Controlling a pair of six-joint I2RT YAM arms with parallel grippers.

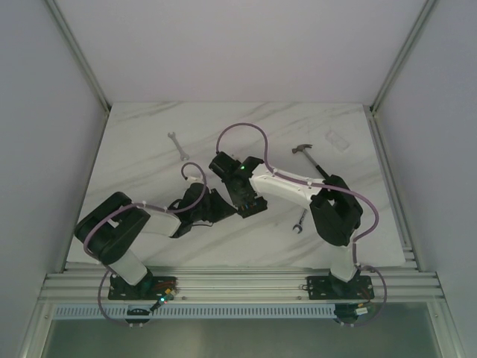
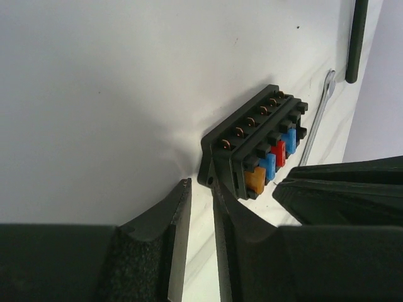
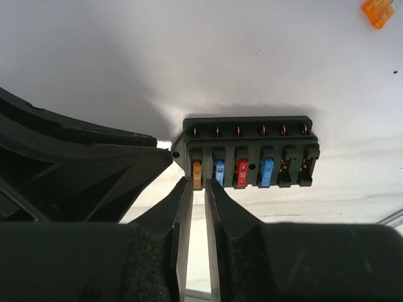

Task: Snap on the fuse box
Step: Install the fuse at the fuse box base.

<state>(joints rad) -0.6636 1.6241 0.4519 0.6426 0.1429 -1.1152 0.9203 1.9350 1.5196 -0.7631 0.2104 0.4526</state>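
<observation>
Fuse box (image 3: 249, 154) sits on the bench (image 3: 94, 56) at 12 o'clock from my right jaws. Their tips are just below the orange fuse (image 3: 197, 175) at its 9 o'clock end, and its long axis runs 9 to 3. My left jaws reach that same end, so I judge neither arm nearer. Both pairs are pinched to a thin slit, holding nothing I can see. I count six slots, four fuses seated and two empty, plus one loose orange fuse (image 3: 376, 11) at 1 o'clock.
</observation>
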